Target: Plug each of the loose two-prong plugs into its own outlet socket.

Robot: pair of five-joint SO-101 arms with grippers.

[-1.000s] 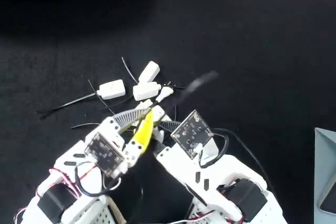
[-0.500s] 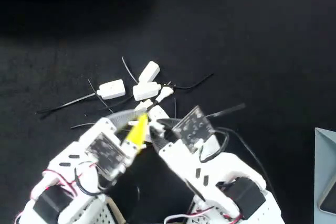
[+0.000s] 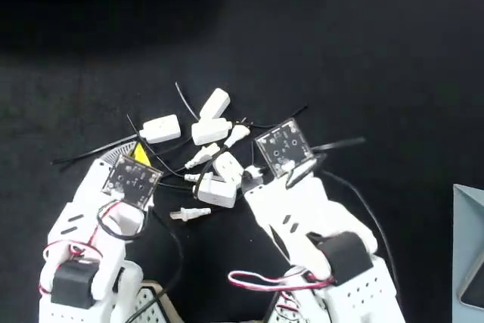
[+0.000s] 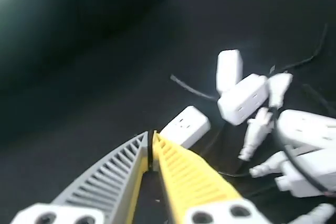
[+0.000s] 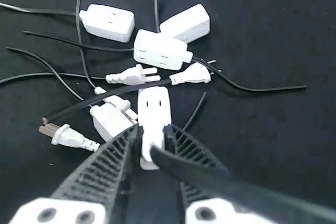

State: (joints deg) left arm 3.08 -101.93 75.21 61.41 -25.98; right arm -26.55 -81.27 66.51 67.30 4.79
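- Gripping a white plug by its sides, the right gripper (image 5: 152, 136) is clamped tight.
- Nearby, the left gripper (image 4: 153, 139) is pinched together, holding nothing.
- A loose plug (image 5: 64, 134) lies near the held plug, with three farther sockets (image 5: 160, 50) beyond.

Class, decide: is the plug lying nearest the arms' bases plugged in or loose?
Loose: the plug lies flat on the table, its prongs bare.
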